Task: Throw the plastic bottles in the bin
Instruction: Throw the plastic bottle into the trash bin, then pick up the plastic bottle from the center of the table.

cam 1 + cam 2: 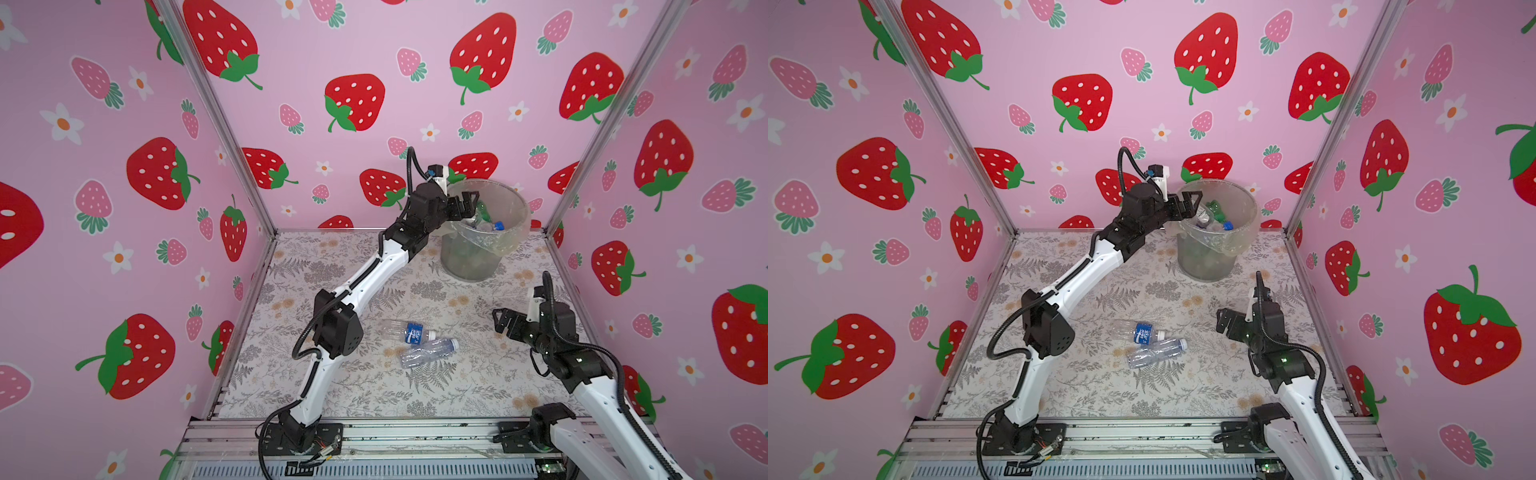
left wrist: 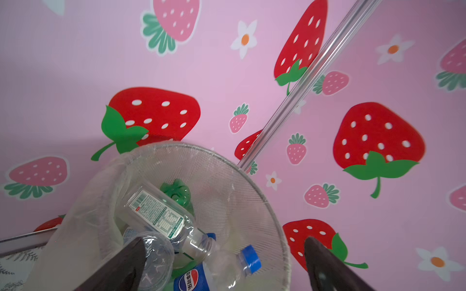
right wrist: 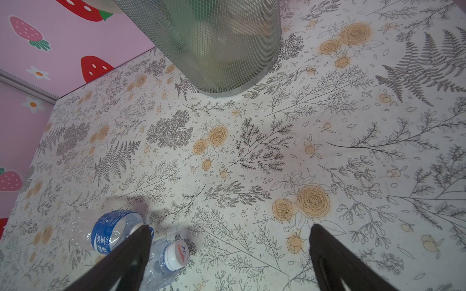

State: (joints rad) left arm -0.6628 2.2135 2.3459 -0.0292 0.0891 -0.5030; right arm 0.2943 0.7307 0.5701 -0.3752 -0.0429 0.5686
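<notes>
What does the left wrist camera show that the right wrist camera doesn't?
Left wrist only: the open left gripper over the round grey mesh bin, which holds a white-labelled clear bottle, a blue-capped clear bottle and a green bottle. Right wrist only: the open right gripper, and a blue-labelled bottle and a white-capped bottle, both clear plastic, on the floral table. Both: the bin, the pink strawberry wall.

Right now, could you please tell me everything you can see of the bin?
The bin is a round grey wire-mesh basket standing upright on the floral table near the back wall. A clear plastic liner is folded out over its rim. Inside lie several plastic bottles, clear ones and a green one, one with a blue cap. The open left gripper hangs over its rim, holding nothing; whether it touches the rim I cannot tell.
</notes>
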